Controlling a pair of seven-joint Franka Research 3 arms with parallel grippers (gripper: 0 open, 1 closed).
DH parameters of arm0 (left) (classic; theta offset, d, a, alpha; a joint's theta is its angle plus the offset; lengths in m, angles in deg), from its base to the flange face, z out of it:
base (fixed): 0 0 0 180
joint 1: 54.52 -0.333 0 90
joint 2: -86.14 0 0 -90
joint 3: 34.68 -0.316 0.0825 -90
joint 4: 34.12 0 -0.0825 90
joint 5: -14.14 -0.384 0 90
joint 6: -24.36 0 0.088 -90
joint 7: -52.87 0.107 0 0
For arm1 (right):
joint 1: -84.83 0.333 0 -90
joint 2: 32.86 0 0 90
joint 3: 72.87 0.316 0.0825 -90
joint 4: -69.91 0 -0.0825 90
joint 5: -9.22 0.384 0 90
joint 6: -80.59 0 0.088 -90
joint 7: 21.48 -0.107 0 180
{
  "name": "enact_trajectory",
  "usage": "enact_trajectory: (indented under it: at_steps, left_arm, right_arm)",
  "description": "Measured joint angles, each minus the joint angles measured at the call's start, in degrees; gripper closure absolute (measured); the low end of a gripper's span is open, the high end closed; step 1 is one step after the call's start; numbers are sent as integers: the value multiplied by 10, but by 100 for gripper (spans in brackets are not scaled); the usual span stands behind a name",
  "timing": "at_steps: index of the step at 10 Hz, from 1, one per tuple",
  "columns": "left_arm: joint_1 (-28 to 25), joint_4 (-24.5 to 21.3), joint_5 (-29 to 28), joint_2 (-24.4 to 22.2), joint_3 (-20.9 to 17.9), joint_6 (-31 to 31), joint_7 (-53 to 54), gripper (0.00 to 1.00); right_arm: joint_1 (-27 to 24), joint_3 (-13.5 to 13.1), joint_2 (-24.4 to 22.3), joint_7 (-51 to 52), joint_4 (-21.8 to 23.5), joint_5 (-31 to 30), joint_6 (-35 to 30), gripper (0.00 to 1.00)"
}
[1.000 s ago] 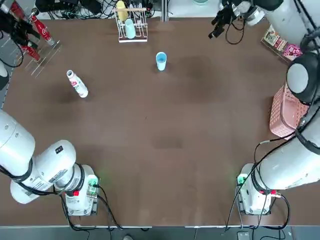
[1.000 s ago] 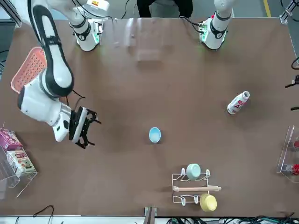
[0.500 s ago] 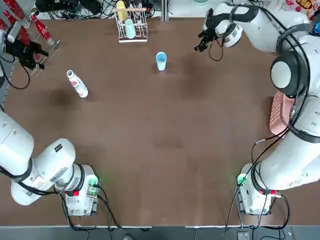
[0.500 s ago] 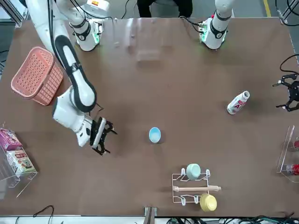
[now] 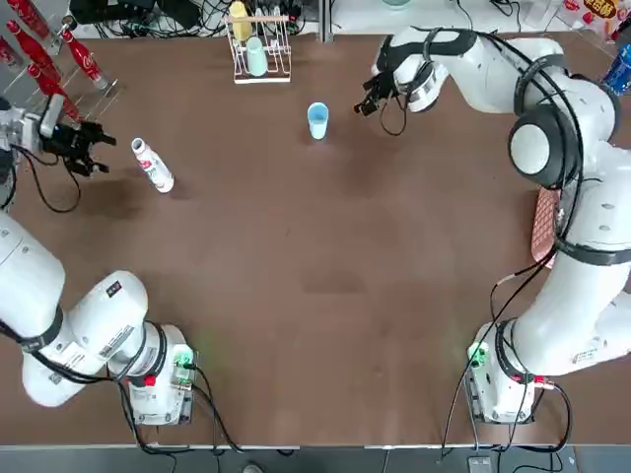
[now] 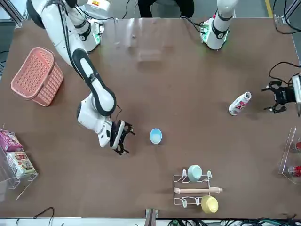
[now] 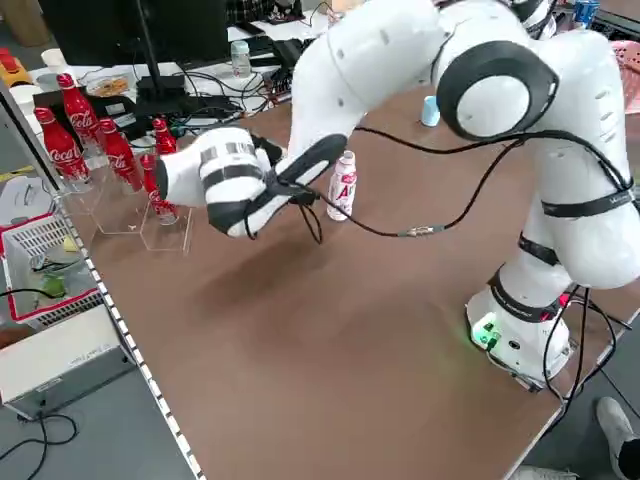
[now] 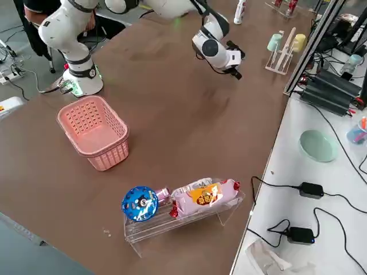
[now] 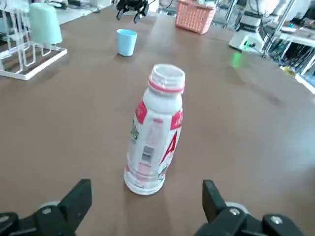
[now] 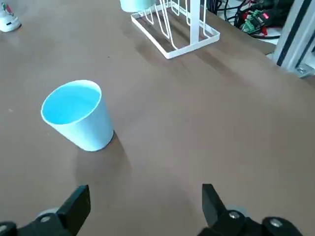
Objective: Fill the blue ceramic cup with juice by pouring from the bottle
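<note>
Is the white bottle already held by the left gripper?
No. The left gripper is open and stops short of the bottle, which stands free on the table with a clear gap between them.

A brown table [image 5: 325, 276] carries everything. The bottle [image 5: 152, 165] stands upright just beside the open left gripper [image 5: 91, 148], toward the table's middle. The blue cup [image 5: 316, 120] stands upright near the open right gripper [image 5: 367, 96], apart from it. Beyond the cup stands a white rack [image 5: 258, 51]. A pink basket [image 6: 38, 75] sits well behind the right gripper, near that edge.
</note>
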State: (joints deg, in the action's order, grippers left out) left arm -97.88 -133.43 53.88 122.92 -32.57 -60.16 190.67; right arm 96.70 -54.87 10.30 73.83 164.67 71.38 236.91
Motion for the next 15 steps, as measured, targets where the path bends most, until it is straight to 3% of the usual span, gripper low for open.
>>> enact_trajectory:
  at_steps: [2, 6, 12, 15]
  left_arm:
    - [-1, -9, 17, 29, 8, -8, 40, 1]
    - [1, -28, 57, 57, 37, -33, 92, 0]
    - [1, -64, 63, 57, 51, -33, 95, 0]
    - [1, -71, 64, 57, 75, -33, 96, 2]
  right_arm:
    - [0, 12, 34, 14, -27, 2, 1, 0]
    - [-4, 51, 62, 61, -34, 7, 4, 0]
    - [0, 67, 73, 77, -39, 29, 5, 0]
    - [13, 69, 95, 89, -68, 29, 15, 0]
